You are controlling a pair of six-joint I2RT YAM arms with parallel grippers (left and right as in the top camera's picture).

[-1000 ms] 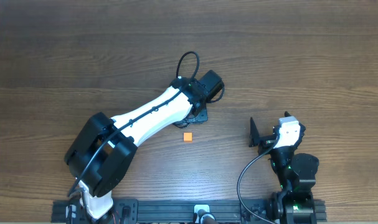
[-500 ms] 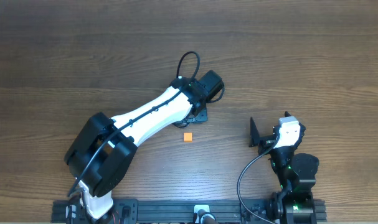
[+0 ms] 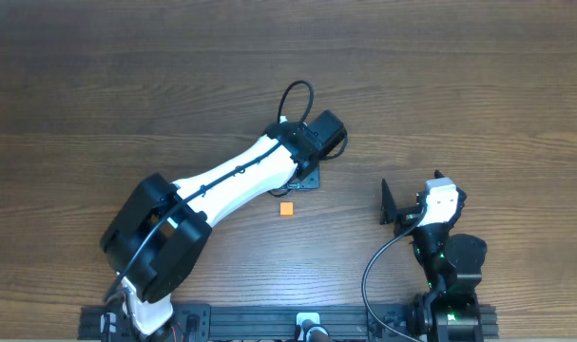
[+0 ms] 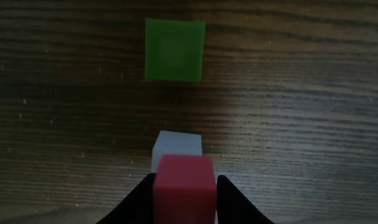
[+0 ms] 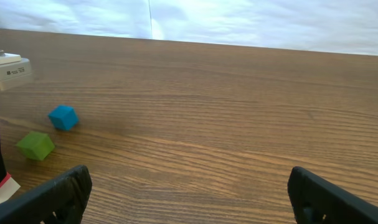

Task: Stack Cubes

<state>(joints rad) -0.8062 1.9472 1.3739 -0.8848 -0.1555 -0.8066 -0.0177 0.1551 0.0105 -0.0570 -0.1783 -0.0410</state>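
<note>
Left pincer [image 4: 184,190] clamps a red cube [image 4: 184,180]; a white cube [image 4: 176,144] sits just beyond it and a green cube [image 4: 174,50] farther off. A small orange cube [image 3: 286,209] lies mid-frame in the top view. Right pincer [image 5: 189,183] is spread wide.

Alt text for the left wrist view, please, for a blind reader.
The left gripper holds a red cube, close against a white cube that is partly hidden behind it. A green cube sits farther off on the dark wooden table.
</note>
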